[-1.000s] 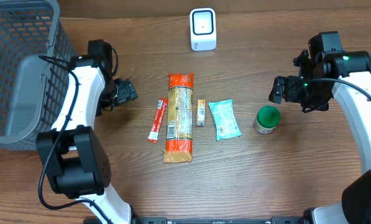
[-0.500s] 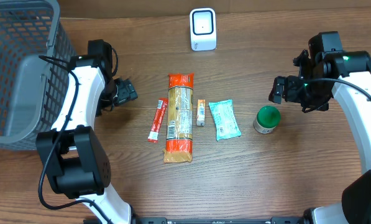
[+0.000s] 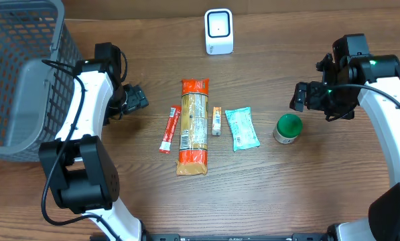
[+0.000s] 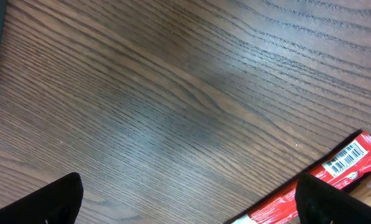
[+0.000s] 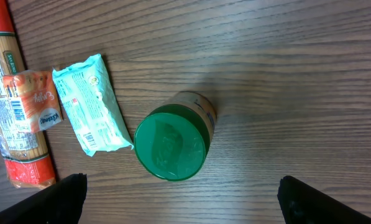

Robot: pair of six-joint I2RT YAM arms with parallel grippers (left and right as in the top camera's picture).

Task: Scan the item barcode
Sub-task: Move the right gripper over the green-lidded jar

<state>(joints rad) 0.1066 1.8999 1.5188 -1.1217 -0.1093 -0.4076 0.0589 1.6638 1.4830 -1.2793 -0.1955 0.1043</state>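
5 grocery items lie in a row across the middle of a brown wooden table, seen from above, and nothing marks out which 1 is meant for scanning. At the left of the row, a slim red stick pack lies lengthwise from the far edge toward the near edge, its far end leaning slightly right. The left wrist view shows a barcode printed near 1 end of this stick pack. Just beside it is the longest item, a pasta packet with orange-red ends, its long axis also running far to near. Next come a small orange box and a teal packet, both lying the same way, the teal one tilted a little. At the right of the row, apart from the rest, a jar stands upright with its green lid facing up. A white scanner sits at the far edge of the table, well apart from the row. The left gripper sits to the left of the stick pack, its jaws spread wide with only bare wood between them. The right gripper hangs just beyond the jar, jaws equally wide and holding nothing. Its wrist view looks straight down on the jar, with the teal packet beside it. A grey mesh basket fills the far left corner.
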